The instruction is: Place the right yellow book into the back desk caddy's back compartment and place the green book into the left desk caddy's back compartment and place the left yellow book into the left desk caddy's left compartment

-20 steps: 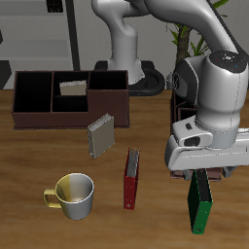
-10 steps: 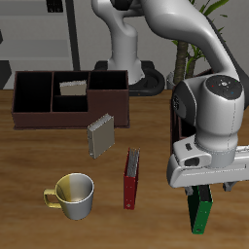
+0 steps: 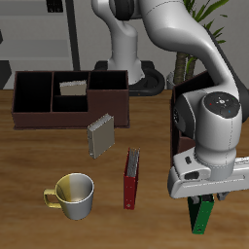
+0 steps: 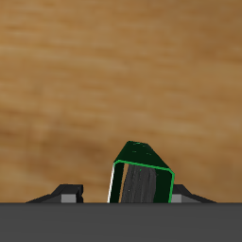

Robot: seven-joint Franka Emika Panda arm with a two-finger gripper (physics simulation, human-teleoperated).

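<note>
The green book [image 3: 200,216] stood near the table's front edge, its upper part hidden under the gripper [image 3: 202,198]. In the wrist view the book [image 4: 142,175] sat between the fingers, though I could not tell whether they had clenched on it. One pale book [image 3: 72,88] already lay in the back desk caddy [image 3: 68,97]; the other yellow book [image 3: 99,135] waited on the table. So roughly a third looked done.
</note>
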